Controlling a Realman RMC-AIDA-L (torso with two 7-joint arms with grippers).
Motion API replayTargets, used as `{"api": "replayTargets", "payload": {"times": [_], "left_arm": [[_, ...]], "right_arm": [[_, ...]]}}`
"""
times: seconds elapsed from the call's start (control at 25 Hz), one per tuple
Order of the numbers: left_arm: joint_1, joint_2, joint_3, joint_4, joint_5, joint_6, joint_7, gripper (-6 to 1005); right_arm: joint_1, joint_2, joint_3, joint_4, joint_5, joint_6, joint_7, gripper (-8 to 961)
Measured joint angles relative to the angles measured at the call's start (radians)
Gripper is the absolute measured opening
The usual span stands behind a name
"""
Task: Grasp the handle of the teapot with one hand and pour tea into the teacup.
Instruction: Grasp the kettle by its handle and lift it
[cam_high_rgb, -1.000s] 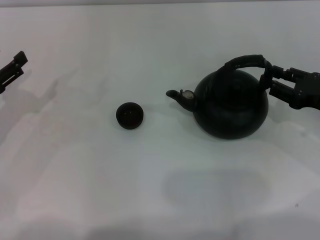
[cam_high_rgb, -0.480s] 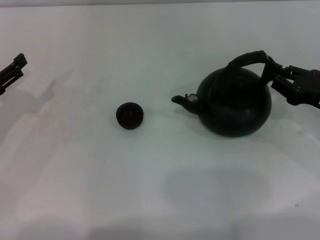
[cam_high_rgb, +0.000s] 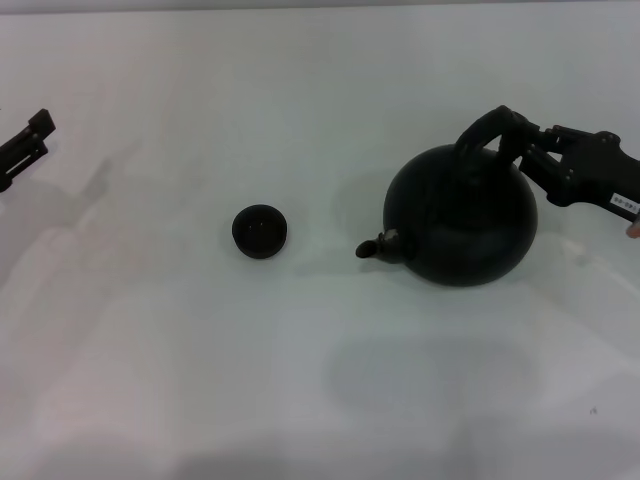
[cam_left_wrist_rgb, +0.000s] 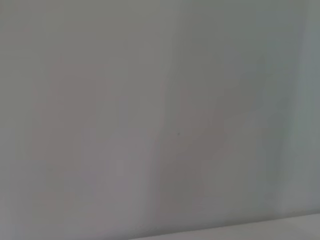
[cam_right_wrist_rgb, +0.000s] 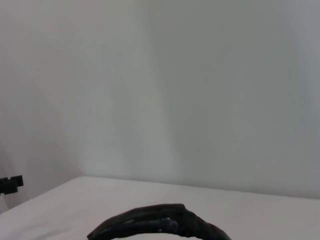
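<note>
The black teapot (cam_high_rgb: 462, 218) stands on the white table (cam_high_rgb: 300, 380), right of centre, with its shadow on the table beside it. Its short spout (cam_high_rgb: 378, 247) points left and towards me. My right gripper (cam_high_rgb: 527, 150) is shut on the far right end of the black arched handle (cam_high_rgb: 488, 131). The handle also shows at the edge of the right wrist view (cam_right_wrist_rgb: 160, 226). The small dark teacup (cam_high_rgb: 260, 231) stands on the table, well apart from the spout to its left. My left gripper (cam_high_rgb: 30, 140) is parked open at the far left edge.
The left wrist view shows only a plain pale surface. In the right wrist view the left gripper (cam_right_wrist_rgb: 10, 184) shows far off at the table's edge, with a pale wall behind.
The right gripper has turned the teapot: the spout swung towards me, and the handle now appears end-on. The teacup and the left arm have not moved.
</note>
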Motion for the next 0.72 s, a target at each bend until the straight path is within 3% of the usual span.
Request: {"api": "replayTargets", "payload": {"times": [0.72], "left_arm": [[-0.001, -0.003, -0.003, -0.012, -0.002, 0.022, 0.001, 795]], "right_arm": [[0.042, 0.001, 0.002, 0.013, 0.154, -0.061, -0.097, 153]]}}
